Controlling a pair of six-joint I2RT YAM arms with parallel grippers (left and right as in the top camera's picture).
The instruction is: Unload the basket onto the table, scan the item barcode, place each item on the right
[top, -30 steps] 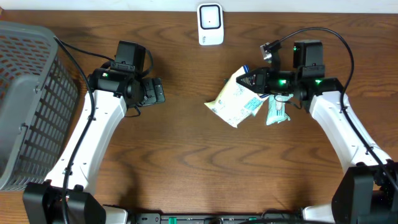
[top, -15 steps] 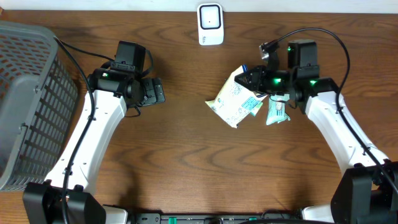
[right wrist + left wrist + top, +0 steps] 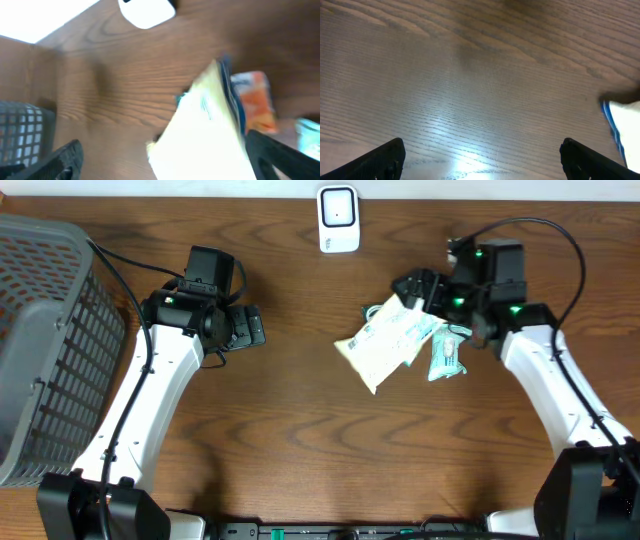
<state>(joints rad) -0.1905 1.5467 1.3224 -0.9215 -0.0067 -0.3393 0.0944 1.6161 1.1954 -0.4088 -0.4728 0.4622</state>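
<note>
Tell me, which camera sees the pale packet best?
The overhead view: the pale packet shows mostly uncovered and sharp. The right wrist view has it close but blurred; the left wrist view catches perhaps only its edge.

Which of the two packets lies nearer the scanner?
The big cream packet; the small teal packet lies on its far side from the scanner.

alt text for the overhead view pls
On a dark wooden table, the right end effector stands open at the top corner of a pale pouch, with a small teal packet beside it. A white scanner sits at the far edge and a grey basket at the left. The left end effector is open and empty.
</note>
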